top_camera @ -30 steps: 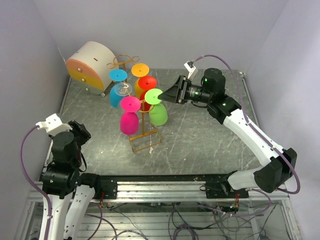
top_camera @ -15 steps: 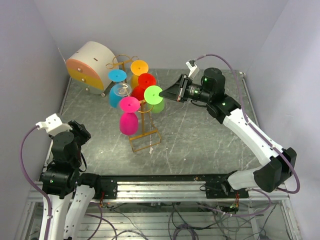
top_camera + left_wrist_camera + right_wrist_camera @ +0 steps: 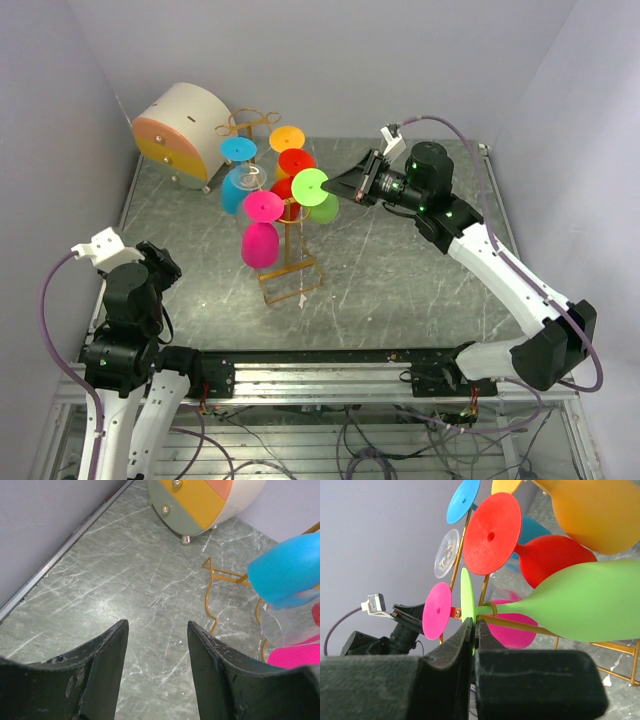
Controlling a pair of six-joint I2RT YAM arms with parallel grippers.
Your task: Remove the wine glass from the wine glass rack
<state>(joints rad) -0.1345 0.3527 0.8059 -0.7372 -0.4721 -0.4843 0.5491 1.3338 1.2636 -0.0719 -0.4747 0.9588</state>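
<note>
The gold wire wine glass rack (image 3: 289,250) stands mid-table with several coloured glasses hanging upside down on it. My right gripper (image 3: 340,185) is shut on the edge of the green wine glass's foot disc (image 3: 309,187). In the right wrist view the pads (image 3: 465,635) pinch that thin green disc (image 3: 467,597), and the green bowl (image 3: 590,600) points right. The stem still passes through a gold loop of the rack (image 3: 515,624). My left gripper (image 3: 156,625) is open over bare table at the near left, holding nothing.
Pink (image 3: 260,240), blue (image 3: 238,185), red (image 3: 296,163), orange (image 3: 287,140) and clear glasses hang on the same rack. A round white-and-orange drum box (image 3: 180,135) stands at the back left. Walls close in the left, back and right sides.
My right gripper has shut on the green glass's foot disc. The green glass has tilted with it. The left arm has not moved.
</note>
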